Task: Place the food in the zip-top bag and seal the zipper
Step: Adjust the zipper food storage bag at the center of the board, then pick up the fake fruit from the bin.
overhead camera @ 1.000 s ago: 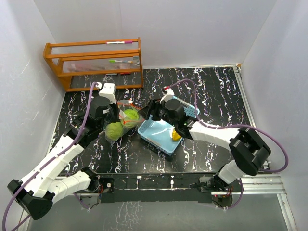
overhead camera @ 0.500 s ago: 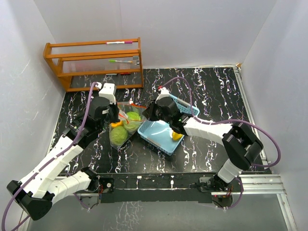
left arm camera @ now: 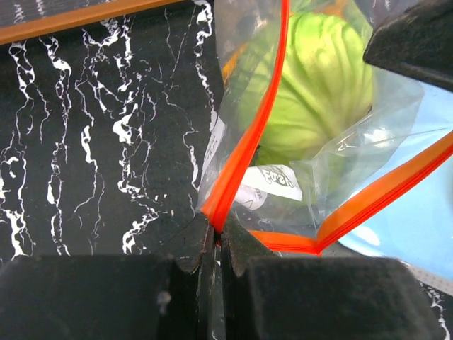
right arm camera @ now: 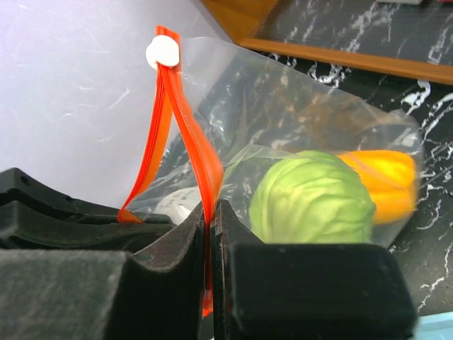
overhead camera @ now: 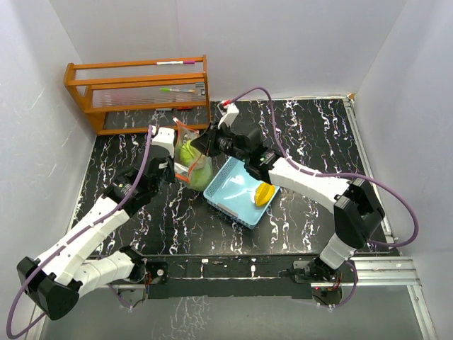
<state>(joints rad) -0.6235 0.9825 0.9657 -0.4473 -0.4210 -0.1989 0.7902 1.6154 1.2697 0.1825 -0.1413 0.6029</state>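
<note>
Moved: your right gripper (right arm camera: 209, 219) has swung off the light blue tray (overhead camera: 225, 197) and clamped onto the zip-top bag (overhead camera: 191, 161), which now hangs raised between both arms, nearer the wooden rack (overhead camera: 141, 92).
Right gripper: pinched tight on the zipper (right arm camera: 185, 134), below its white slider (right arm camera: 163, 52).
Left gripper (left arm camera: 214, 244): pinched on the zipper's other strip.
Food: two green pieces (right arm camera: 311, 198) and an orange one (right arm camera: 382, 180) are bagged. A yellow piece (overhead camera: 263, 193) lies in the tray, so packing looks unfinished.
Mouth: strips gape apart, unsealed.
Partly hidden: the orange piece sits behind a green one.
</note>
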